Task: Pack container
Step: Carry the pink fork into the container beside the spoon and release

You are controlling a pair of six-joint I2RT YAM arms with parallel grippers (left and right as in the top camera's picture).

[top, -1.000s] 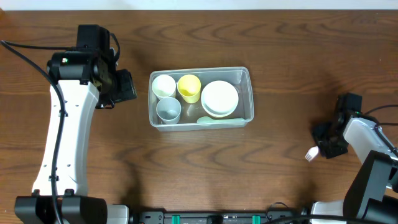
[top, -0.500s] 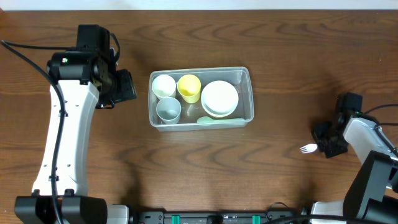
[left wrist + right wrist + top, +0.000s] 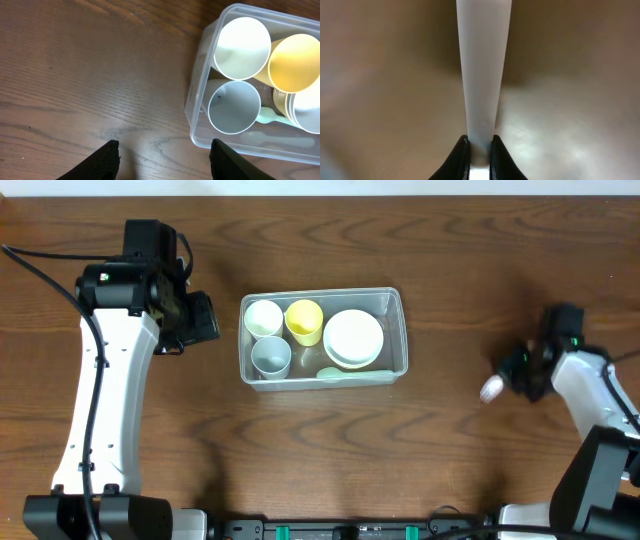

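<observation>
The clear rectangular container [image 3: 402, 330] stands mid-table. It holds a white cup [image 3: 264, 317], a yellow cup [image 3: 305, 321], a grey cup [image 3: 270, 356], stacked white bowls [image 3: 353, 338] and a pale green spoon [image 3: 335, 373]. My left gripper [image 3: 203, 318] is open and empty, just left of the container; its wrist view [image 3: 165, 160] shows the container's left end [image 3: 192, 102] and the cups. My right gripper [image 3: 520, 370] is far right, shut on a white plastic fork [image 3: 492, 388], whose handle [image 3: 482, 75] runs straight out from the gripper [image 3: 480, 150]. The fork's head is blurred.
The brown wooden table [image 3: 450, 250] lies all around the container. The left arm's white link [image 3: 100, 400] runs down the left side. The right arm [image 3: 600, 410] reaches in from the lower right corner.
My right gripper has moved toward the table's far side with the fork in it, and the fork's head has swung with it. The left arm and the container have not moved.
</observation>
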